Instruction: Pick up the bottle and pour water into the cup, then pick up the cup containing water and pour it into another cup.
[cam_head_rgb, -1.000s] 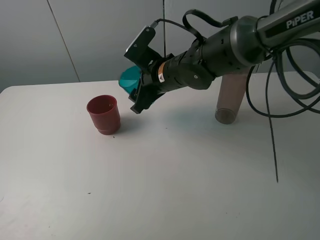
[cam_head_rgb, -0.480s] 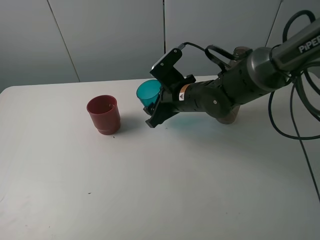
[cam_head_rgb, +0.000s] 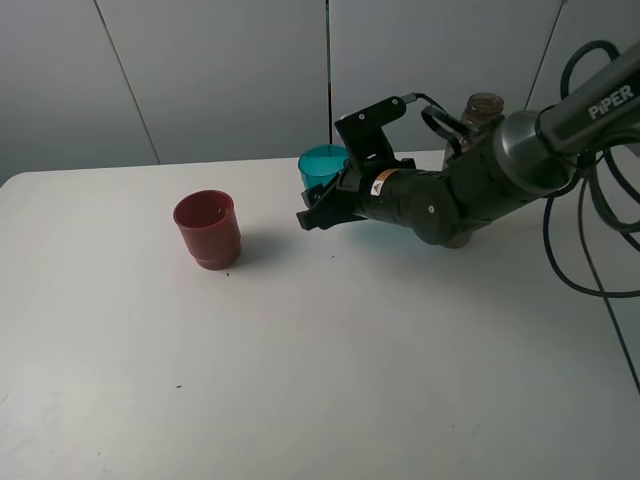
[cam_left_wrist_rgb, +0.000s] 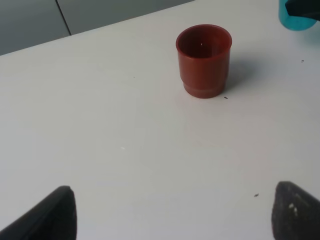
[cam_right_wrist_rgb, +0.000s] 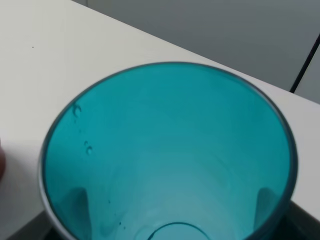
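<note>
The right gripper (cam_head_rgb: 318, 208) is clamped around the teal cup (cam_head_rgb: 323, 166), holding it upright a little way to the right of the red cup (cam_head_rgb: 208, 229), with open tabletop between the two. The teal cup's base is still hanging above the table (cam_head_rgb: 300, 370). Looking straight down into the teal cup (cam_right_wrist_rgb: 167, 150) from the wrist, I see only a few droplets clinging to the inner wall and no standing pool, so my guess is that its water has gone out and the second pour is done, or nearly so. The red cup (cam_left_wrist_rgb: 204, 60) stands upright on the table, and its inside is too dark for me to say whether any water lies in it. The bottle (cam_head_rgb: 480, 110) stands upright at the back right, mostly hidden behind the arm, only its open neck showing, so the first pour looks finished as well. What seems left is just setting the teal cup down and letting go. The left gripper (cam_left_wrist_rgb: 172, 210) hangs over bare table near the red cup, its two fingertips spread wide apart with nothing between them.
</note>
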